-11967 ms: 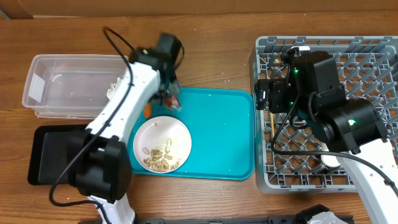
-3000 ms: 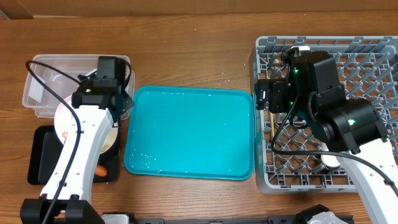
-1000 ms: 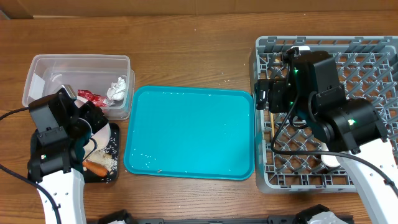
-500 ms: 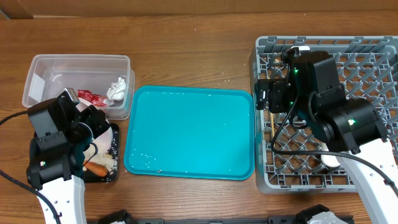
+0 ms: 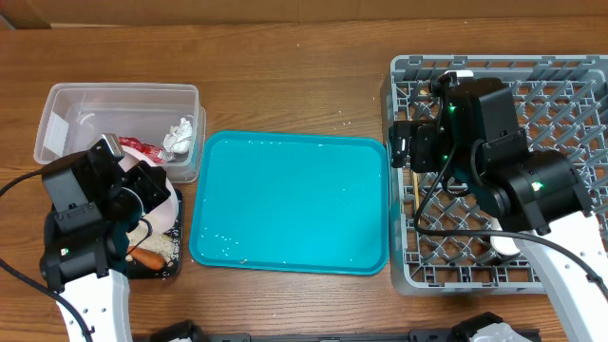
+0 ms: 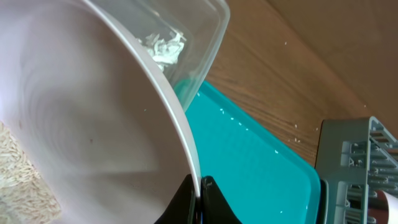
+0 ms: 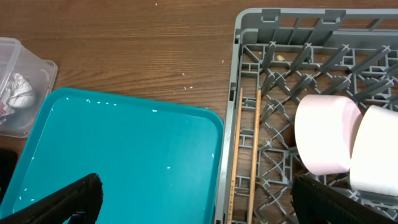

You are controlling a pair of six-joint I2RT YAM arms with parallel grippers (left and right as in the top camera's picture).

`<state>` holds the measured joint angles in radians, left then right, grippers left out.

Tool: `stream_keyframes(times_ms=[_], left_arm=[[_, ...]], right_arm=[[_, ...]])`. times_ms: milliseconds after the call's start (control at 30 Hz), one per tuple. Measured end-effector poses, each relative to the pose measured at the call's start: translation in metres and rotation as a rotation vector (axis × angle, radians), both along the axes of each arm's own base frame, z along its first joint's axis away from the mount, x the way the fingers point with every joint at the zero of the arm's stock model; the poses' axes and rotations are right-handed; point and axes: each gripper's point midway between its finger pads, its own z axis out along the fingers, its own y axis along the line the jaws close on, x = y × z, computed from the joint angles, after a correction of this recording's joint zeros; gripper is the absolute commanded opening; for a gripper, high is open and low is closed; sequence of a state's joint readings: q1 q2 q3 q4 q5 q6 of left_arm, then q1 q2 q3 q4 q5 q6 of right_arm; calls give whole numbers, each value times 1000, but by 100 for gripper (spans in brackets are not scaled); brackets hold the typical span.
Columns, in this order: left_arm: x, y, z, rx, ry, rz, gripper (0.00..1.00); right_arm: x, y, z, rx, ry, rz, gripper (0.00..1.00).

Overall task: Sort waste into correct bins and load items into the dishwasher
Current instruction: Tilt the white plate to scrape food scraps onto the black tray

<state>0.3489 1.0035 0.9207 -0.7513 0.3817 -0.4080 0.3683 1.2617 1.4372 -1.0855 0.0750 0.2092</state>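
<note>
My left gripper (image 5: 142,197) is shut on the rim of the large white plate (image 5: 161,206) and holds it tilted over the black tray (image 5: 172,273). The black fingertips (image 6: 208,202) pinch the plate (image 6: 81,124). An orange carrot (image 5: 147,256) and beige scraps (image 5: 169,244) lie in the black tray. The clear tub (image 5: 66,114) holds a red wrapper (image 5: 138,147) and a white tissue (image 5: 180,133). My right gripper (image 7: 208,205) is open and empty, hovering at the left edge of the grey dish rack (image 5: 570,85). Two chopsticks (image 7: 240,155) and two white bowls (image 7: 326,134) lie in the rack.
The teal tray (image 5: 290,204) lies between the bins and the rack, bare but for a few crumbs. It also shows in the right wrist view (image 7: 124,149). Wooden tabletop (image 5: 304,85) runs along the back.
My left gripper has moved with the plate from over the teal tray to over the black tray. The right arm has not moved.
</note>
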Motion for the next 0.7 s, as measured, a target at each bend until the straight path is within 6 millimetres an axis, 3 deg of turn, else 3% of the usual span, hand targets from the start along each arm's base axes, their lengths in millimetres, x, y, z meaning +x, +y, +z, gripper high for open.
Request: stream_keyframes(times_ms=[467,700], left_arm=[[-2,3,-7,17,30,6,4],[-2,-13,-6,-27,17,-73,4]], right_arm=[[0,0,0,1,0,0,100],[0,0,0,0,0,0,100]])
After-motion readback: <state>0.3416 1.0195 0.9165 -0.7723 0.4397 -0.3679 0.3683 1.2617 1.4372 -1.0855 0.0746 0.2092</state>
